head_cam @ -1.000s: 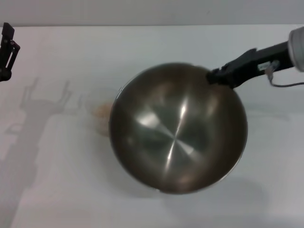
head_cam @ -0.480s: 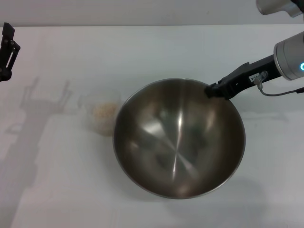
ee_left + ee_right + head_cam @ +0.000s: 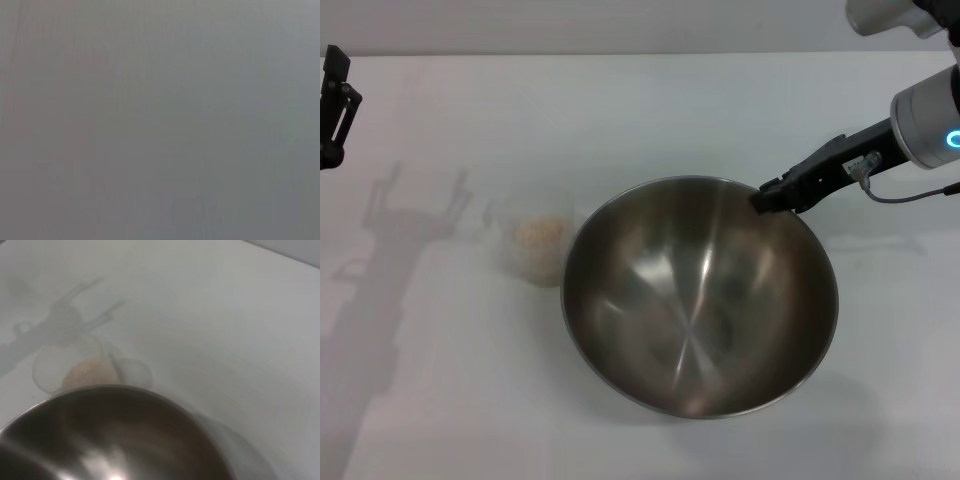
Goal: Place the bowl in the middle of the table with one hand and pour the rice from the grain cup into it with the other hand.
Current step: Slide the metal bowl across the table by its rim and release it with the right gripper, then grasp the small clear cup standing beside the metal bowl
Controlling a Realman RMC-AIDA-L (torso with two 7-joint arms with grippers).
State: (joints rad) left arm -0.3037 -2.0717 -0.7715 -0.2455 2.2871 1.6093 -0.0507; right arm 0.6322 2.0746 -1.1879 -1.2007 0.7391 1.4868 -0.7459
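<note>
The shiny steel bowl (image 3: pixel 698 298) is near the middle of the white table (image 3: pixel 620 110), empty inside. My right gripper (image 3: pixel 767 197) is shut on the bowl's far right rim. The clear grain cup (image 3: pixel 532 243) stands upright just left of the bowl, with pale rice (image 3: pixel 542 234) in it. The right wrist view shows the bowl's rim (image 3: pixel 107 432) with the cup (image 3: pixel 80 371) and its rice (image 3: pixel 90 374) beyond it. My left gripper (image 3: pixel 334 95) hangs parked at the far left edge, away from the cup. The left wrist view shows only plain grey.
The shadow of the left arm (image 3: pixel 410 215) lies on the table left of the cup. A grey cable (image 3: pixel 910 195) hangs from the right arm. The table's far edge (image 3: pixel 620 53) runs along the top of the head view.
The bowl, held by my right gripper, has come down and levelled a little, uncovering more of the cup. The right arm has shifted slightly. The left arm has not moved.
</note>
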